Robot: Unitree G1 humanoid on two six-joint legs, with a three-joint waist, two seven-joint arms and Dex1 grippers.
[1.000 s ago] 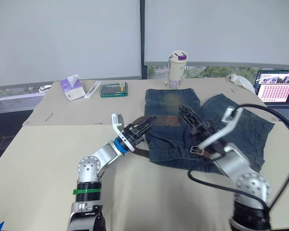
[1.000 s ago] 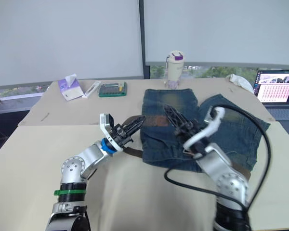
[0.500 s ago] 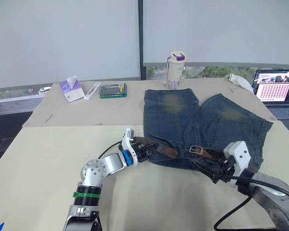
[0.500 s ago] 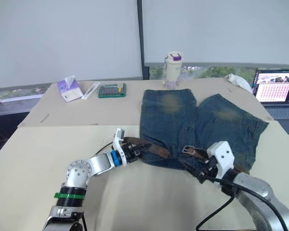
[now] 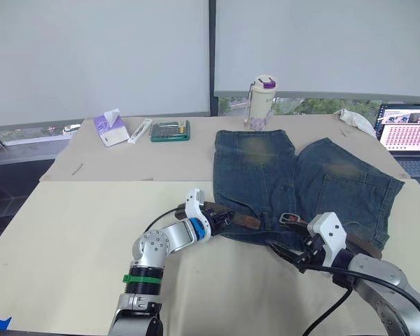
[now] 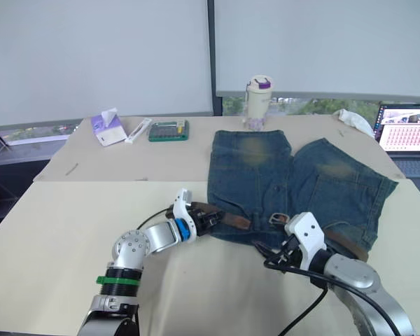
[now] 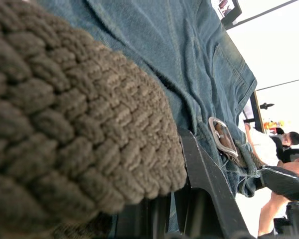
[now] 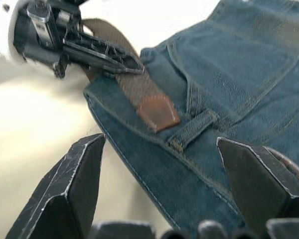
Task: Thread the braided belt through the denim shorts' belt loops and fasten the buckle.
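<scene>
So I'm bringing both arms back down to the tabletop after having them up over the denim shorts a second ago, and the left gripper is now clenched on the braided belt, whose leather tip is lying right in front of its fingers, just short of a belt loop. The right gripper is hanging released, its fingers spread wide over the waistband with that loop between them. The buckle is sitting unfastened further along the waistband, so I reckon I'm only now feeding the tip into this loop.
</scene>
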